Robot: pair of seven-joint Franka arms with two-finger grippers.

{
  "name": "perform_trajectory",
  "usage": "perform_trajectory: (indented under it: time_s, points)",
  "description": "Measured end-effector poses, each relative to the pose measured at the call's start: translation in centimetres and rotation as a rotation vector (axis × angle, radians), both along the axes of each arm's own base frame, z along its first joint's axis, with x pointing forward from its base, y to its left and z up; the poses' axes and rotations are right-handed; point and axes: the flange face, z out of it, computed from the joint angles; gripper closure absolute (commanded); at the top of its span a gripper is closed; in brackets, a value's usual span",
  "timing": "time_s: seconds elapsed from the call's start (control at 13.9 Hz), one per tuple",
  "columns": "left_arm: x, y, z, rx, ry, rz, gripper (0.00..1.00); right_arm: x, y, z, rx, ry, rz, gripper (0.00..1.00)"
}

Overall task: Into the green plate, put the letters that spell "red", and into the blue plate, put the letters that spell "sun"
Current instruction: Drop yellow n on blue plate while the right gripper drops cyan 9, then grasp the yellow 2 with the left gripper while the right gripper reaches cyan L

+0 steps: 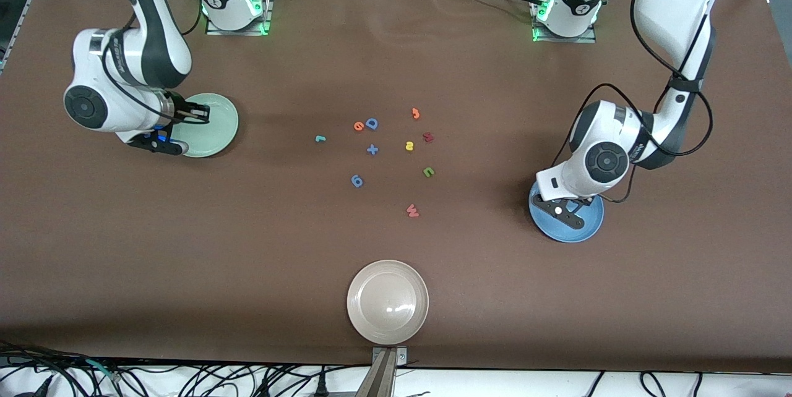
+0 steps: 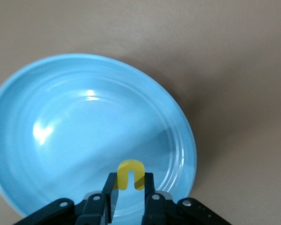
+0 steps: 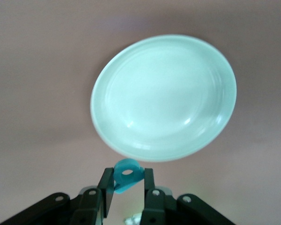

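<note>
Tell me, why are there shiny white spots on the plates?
It's lamp glare. In the left wrist view, two bright patches sit on the blue plate, and a shadow darkens it near the yellow "u". In the right wrist view, the green plate looks soft and washed out. In the front view, the beige plate glints.

Probably robotics lab: two bolted arms, brown-covered table point(image 1: 247, 248), aluminium framing, cable tangle point(image 1: 185, 378).

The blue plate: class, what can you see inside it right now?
No letter lies in the blue plate; its glossy bowl looks bare. Over it, the left gripper holds the yellow "u" between its fingers. The strip of plate covered by the gripper cannot be seen.
</note>
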Motion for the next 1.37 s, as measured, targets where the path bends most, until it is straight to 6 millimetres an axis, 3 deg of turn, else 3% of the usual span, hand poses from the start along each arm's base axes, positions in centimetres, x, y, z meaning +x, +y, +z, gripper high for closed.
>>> perform_trajectory:
  time_s: [0.22, 0.36, 0.5, 0.72, 0.79, 0.86, 0.94, 1.15, 1.37]
  points:
    - [-0.1, -0.1, -0.4, -0.003, 0.000, -0.003, 0.00, -1.0, -1.5, -3.9, -0.011, 0.007, 0.019, 0.88]
    - [0.0, -1.5, 0.6, -0.013, -0.007, -0.022, 0.00, -2.0, -2.1, -5.7, -0.018, 0.020, 0.020, 0.88]
    - [-0.6, -5.5, 2.7, -0.043, -0.013, -0.076, 0.00, -2.8, -2.3, -6.9, -0.024, 0.044, 0.018, 0.87]
    - [-3.3, -14.2, 6.1, -0.093, -0.037, -0.096, 0.00, -3.8, -2.6, -8.0, -0.031, 0.073, 0.014, 0.80]
    - [-4.4, -16.6, 6.6, -0.100, -0.040, -0.084, 0.00, -3.9, -2.6, -8.3, -0.034, 0.080, 0.013, 0.63]
    - [-5.8, -19.1, 6.6, -0.100, -0.041, -0.070, 0.00, -4.0, -2.7, -8.6, -0.036, 0.085, 0.012, 0.24]
    - [-7.4, -21.7, 6.5, -0.093, -0.041, -0.045, 0.00, -4.0, -2.7, -8.7, -0.037, 0.088, 0.012, 0.01]
    - [-13.3, -29.3, 5.4, -0.053, -0.047, 0.130, 0.00, -3.6, -2.7, -8.2, -0.033, 0.074, 0.015, 0.01]
    - [-16.7, -32.8, 3.2, -0.026, -0.047, 0.304, 0.00, -1.7, -2.1, -4.9, -0.012, 0.064, 0.020, 0.01]
